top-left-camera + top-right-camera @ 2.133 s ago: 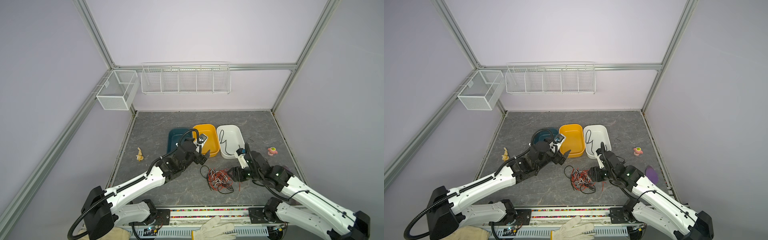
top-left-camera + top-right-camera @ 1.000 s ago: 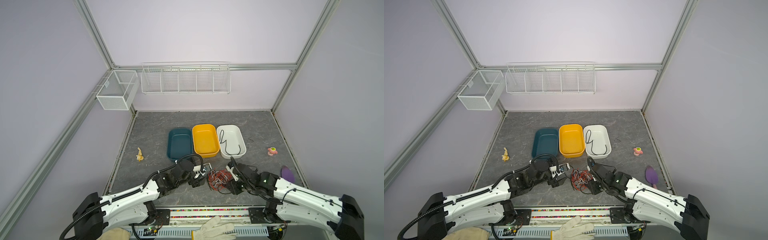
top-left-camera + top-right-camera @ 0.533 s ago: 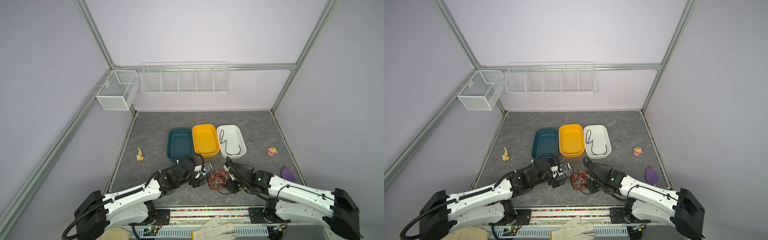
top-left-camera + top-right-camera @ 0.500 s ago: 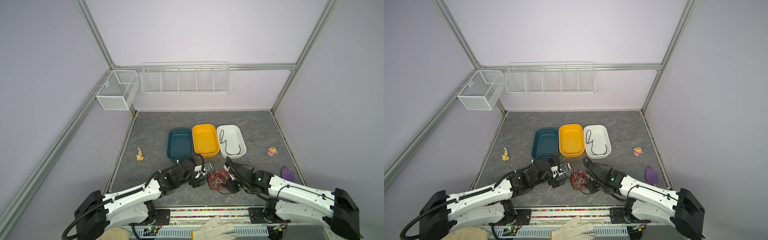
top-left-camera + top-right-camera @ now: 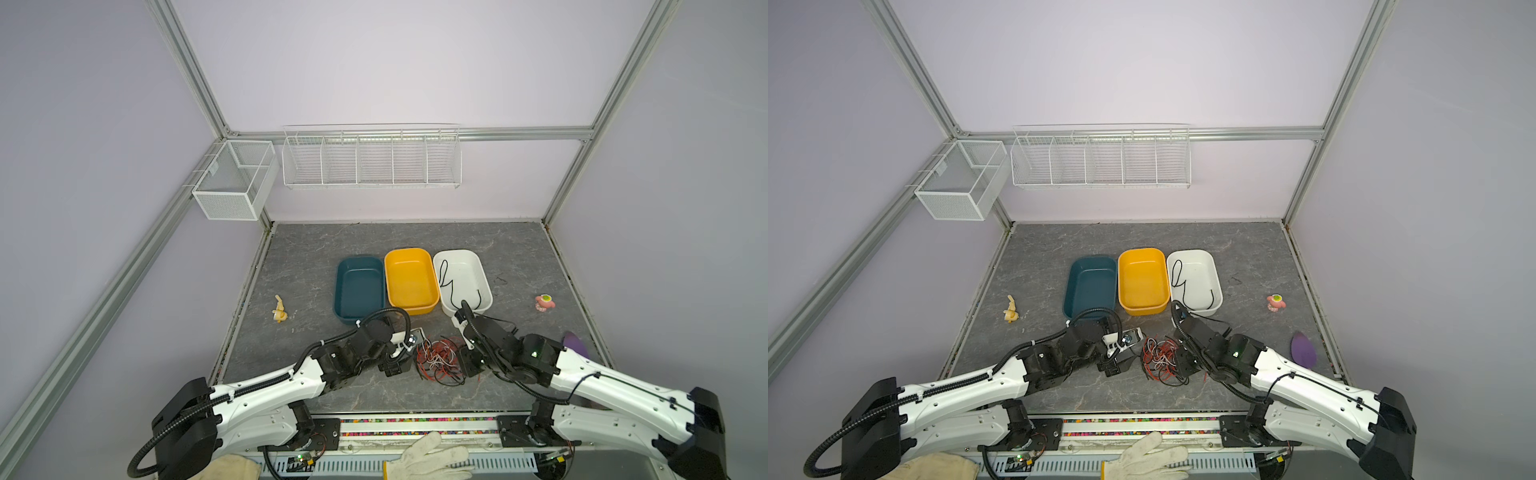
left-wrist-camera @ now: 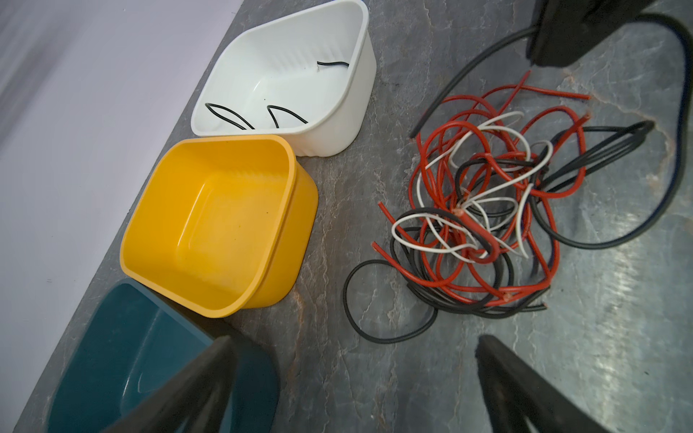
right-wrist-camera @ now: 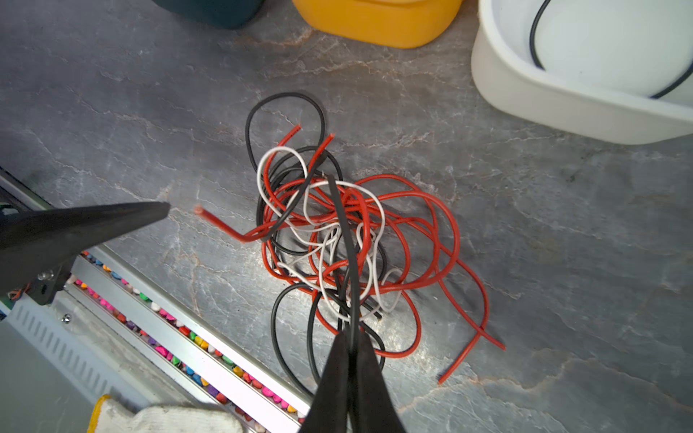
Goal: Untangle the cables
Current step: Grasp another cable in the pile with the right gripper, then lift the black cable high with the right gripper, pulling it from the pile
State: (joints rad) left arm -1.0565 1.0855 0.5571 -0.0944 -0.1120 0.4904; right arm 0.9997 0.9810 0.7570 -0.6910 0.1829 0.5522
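there are three tubs, one dark blue-green tub [image 5: 359,286], one yellow tub [image 5: 410,278] and one white tub [image 5: 463,272], and the white one has one black cable [image 7: 531,39] in it. there is one heap of tangled cables [image 5: 438,359] in red, black and white, too mixed up to count, plus three small things lying alone: one yellow toy [image 5: 279,311], one pink toy [image 5: 544,302] and one purple thing [image 5: 575,343]. two wire baskets hang on the wall, one small basket [image 5: 235,183] and one long basket [image 5: 372,160] with five slots, and there are two robot arms, one left arm [image 5: 266,390] and one right arm [image 5: 615,386], one white glove [image 5: 428,457] and one cream cloth [image 5: 226,467].
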